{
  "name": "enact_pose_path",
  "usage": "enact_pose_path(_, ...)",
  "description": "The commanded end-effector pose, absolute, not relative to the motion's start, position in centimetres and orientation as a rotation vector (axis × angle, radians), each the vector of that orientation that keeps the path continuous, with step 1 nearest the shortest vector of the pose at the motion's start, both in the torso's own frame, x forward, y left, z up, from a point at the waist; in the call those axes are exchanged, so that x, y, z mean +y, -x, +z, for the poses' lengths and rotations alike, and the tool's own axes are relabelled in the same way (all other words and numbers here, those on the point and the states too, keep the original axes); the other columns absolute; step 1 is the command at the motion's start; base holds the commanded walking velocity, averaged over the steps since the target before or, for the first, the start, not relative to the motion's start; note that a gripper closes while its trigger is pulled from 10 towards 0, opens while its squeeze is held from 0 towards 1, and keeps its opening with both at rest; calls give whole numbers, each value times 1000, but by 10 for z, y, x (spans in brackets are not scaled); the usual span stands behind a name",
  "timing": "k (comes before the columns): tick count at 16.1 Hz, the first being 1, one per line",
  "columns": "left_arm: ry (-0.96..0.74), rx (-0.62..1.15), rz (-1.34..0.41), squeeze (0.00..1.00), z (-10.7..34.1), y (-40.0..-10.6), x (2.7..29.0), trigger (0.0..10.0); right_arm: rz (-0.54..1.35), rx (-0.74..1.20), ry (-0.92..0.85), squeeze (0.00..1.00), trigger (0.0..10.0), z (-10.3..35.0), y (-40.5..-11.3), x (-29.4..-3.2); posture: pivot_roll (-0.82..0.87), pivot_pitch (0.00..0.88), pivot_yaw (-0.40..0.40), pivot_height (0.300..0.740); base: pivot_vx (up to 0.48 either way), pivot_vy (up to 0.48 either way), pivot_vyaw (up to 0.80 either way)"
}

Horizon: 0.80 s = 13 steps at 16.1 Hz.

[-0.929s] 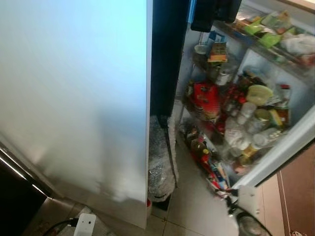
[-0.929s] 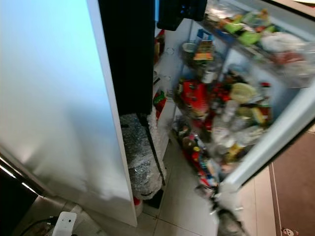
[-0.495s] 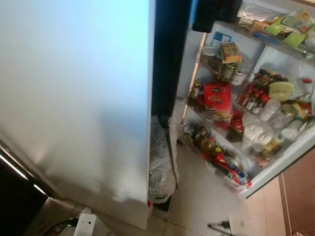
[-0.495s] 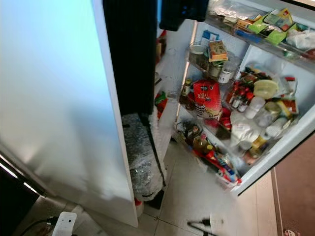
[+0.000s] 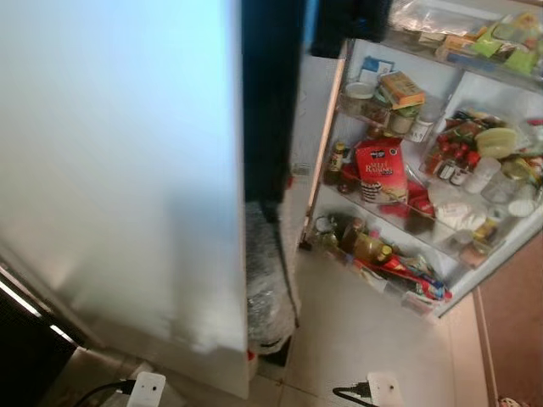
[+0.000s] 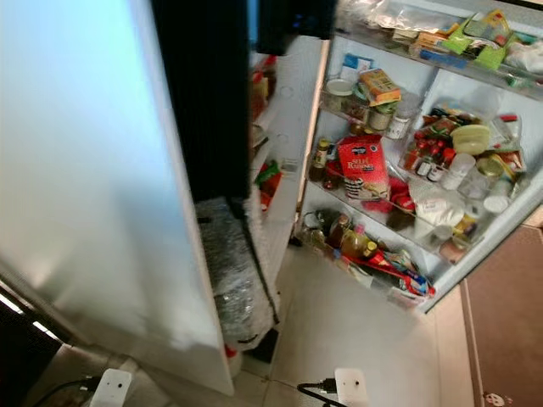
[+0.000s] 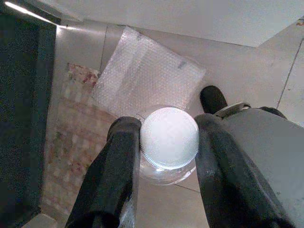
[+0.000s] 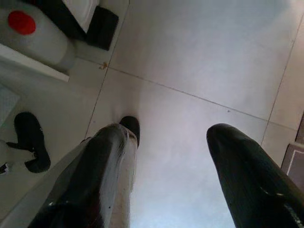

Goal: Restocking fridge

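The only print I can partly read sits on the red packet (image 6: 363, 167) standing on a middle shelf of the open fridge door (image 6: 441, 119), well ahead of both my tools. It carries white lettering across its upper half that looks like "Self Raising" with a smaller word above it, but the blur keeps me from being sure of either. A small white-and-blue card (image 6: 357, 64) on the shelf above bears marks too small to read. The jars and bottles around them show labels I cannot make out. From my wrist cameras I see no writing at all.
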<state>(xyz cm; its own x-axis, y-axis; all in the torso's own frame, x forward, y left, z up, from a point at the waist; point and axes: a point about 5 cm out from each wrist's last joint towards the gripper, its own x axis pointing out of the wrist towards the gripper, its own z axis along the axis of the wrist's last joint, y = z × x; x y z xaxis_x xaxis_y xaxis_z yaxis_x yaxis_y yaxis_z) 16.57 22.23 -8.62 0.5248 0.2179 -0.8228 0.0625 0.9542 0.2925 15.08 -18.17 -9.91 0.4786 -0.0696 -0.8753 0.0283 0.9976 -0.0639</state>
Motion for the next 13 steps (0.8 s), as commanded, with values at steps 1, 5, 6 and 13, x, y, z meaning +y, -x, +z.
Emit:
enact_pose_path(1, -300, 1047, 85, 0, -90, -159, 221, 10000, -70, 1079, 49, 0, 10000, -100, -145, -189, -141, 33, -19, 740, 0, -349, 0)
enact_pose_path(5, -304, 1056, 84, 0, -90, -156, 222, 10000, -47, 1080, 65, 0, 10000, -100, -144, -190, -138, 27, -23, 740, 0, -348, 0)
enact_pose_path(6, -305, 1059, 82, 0, -91, -156, 222, 10000, -32, 1080, 74, 0, 10000, -101, -144, -190, -139, 24, -23, 740, 0, -349, 0)
enact_pose_path(13, -313, 1065, 75, 0, -91, -154, 224, 10000, 25, 1068, 124, 0, 10000, -100, -145, -189, -141, 13, -18, 740, 0, -347, 194)
